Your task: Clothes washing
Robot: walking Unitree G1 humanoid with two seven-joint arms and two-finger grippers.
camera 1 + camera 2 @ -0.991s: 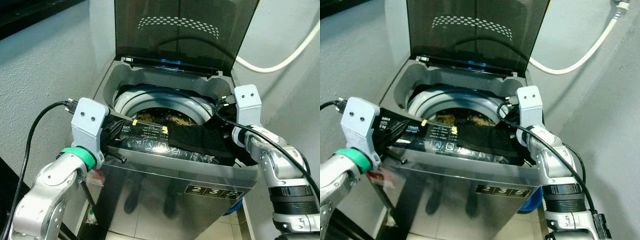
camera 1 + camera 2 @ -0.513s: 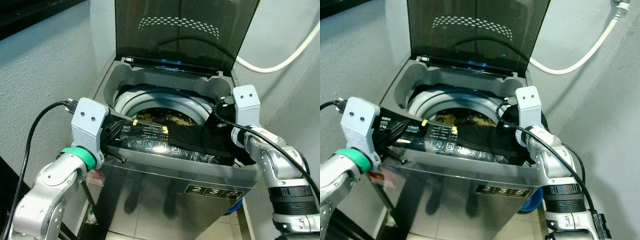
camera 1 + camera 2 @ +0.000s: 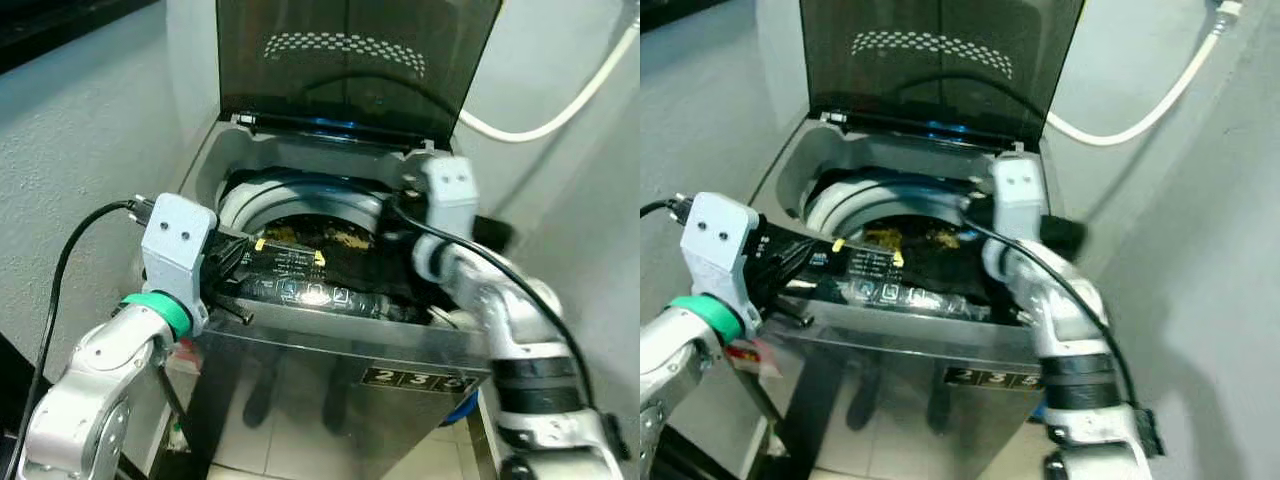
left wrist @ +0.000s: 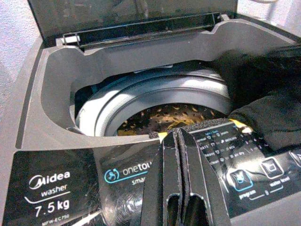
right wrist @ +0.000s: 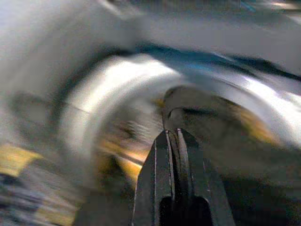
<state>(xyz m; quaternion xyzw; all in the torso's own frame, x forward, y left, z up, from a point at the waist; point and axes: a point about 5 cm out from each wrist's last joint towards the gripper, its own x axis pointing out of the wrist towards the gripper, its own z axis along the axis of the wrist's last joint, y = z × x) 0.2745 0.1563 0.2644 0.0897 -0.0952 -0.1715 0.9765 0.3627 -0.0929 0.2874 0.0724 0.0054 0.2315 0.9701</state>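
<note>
Top-loading washer (image 3: 330, 350) between grey walls, dark lid (image 3: 350, 60) raised upright at the back, white hose (image 3: 560, 110) curving across the wall at the right. Round drum (image 4: 160, 117) open below a pale grey ring, perforated yellowish metal inside. Black garment (image 3: 385, 265) draped over the front right of the opening, partly on the control panel (image 4: 221, 165) and partly hanging into the drum, touching the panel's right half. Left arm (image 3: 95, 380) bent up from lower left, left gripper (image 4: 180, 136) resting low over the panel just in front of the drum's rim, fingers pressed together with nothing between them. Right arm (image 3: 510, 330) reaching in from the right, blurred, its wrist block above the drum's right edge; right gripper (image 5: 171, 136) pointing nearly level over the drum, fingers closed on the black cloth.
</note>
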